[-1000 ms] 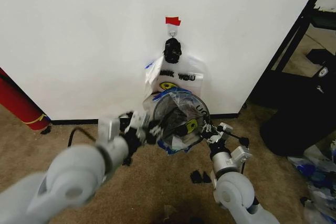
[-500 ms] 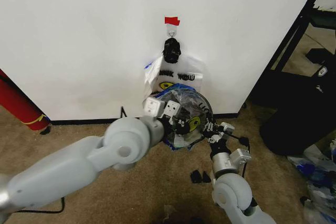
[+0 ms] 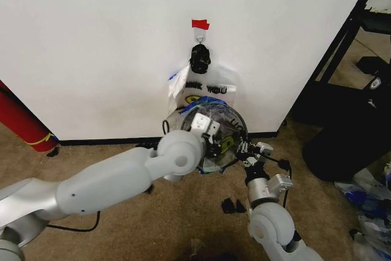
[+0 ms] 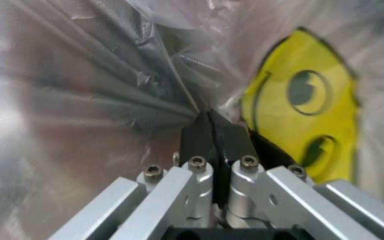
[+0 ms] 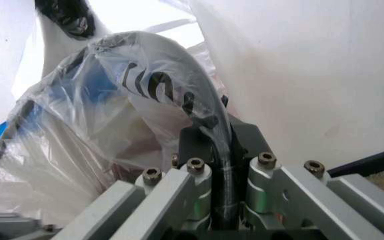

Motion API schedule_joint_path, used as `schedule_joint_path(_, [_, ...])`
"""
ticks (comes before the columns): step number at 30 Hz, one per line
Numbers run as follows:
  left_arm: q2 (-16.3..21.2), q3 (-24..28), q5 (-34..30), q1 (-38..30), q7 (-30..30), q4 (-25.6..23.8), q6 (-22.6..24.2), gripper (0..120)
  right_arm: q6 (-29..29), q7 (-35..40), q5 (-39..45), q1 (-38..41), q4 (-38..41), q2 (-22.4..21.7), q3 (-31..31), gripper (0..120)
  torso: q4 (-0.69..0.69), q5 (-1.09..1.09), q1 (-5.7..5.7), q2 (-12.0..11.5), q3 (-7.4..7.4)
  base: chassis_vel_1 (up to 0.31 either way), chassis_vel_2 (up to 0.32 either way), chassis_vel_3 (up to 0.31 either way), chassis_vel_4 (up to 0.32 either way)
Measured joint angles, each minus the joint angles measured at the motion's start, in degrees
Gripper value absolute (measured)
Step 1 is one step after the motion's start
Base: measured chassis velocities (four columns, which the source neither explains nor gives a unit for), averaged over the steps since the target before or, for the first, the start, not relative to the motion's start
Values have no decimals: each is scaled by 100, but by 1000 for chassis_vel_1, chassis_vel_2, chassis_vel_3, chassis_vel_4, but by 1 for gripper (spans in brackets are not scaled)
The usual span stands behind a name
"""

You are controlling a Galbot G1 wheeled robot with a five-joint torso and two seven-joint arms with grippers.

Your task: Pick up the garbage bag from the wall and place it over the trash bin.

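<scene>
The trash bin (image 3: pixel 239 128) tilts against the wall (image 3: pixel 91 41) under the hook (image 3: pixel 200 40), with the crinkly see-through garbage bag (image 3: pixel 208 114) stretched over its mouth. My left arm reaches across from the left. Its gripper (image 3: pixel 215 143) is inside the bin's mouth. In the left wrist view that gripper (image 4: pixel 210 116) is shut, and folds of the garbage bag (image 4: pixel 98 90) run together at its tips. My right gripper (image 3: pixel 244 149) is at the bin's near right rim. There the right gripper (image 5: pixel 222 135) is shut on the garbage bag (image 5: pixel 92 100) where it wraps the dark rim.
A white "THANK YOU" bag (image 3: pixel 211 90) with a yellow smiley (image 4: pixel 305 125) hangs from the hook under red tape (image 3: pixel 200 24). A red cylinder (image 3: pixel 21 120) leans at the left. Black furniture (image 3: pixel 348 139) stands right. Small black bits (image 3: pixel 231 206) and plastic litter (image 3: pixel 369 203) lie on the carpet.
My left arm has swung in from the left and pushed its gripper into the bin's mouth. The right gripper has stayed at the rim.
</scene>
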Motion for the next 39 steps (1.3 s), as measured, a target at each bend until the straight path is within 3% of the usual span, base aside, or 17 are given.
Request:
schedule_joint_path(14, [-414, 277, 541, -170, 0, 1013, -3, 0, 18, -88, -7, -56, 85, -8, -71, 1, 0, -1, 0, 0, 0, 0, 0, 0, 0])
schedule_joint_path(29, [-464, 321, 1195, -88, 141, 1437, -129, 0, -22, -113, 105, -157, 222, -42, -89, 1, 0, 0, 0, 0, 0, 0, 0, 0, 0])
schedule_joint_path(39, [-512, 281, 1322, -35, 211, 1566, -289, 0, -244, 36, 744, -139, 336, -58, -44, 1, 0, -1, 0, 0, 0, 0, 0, 0, 0])
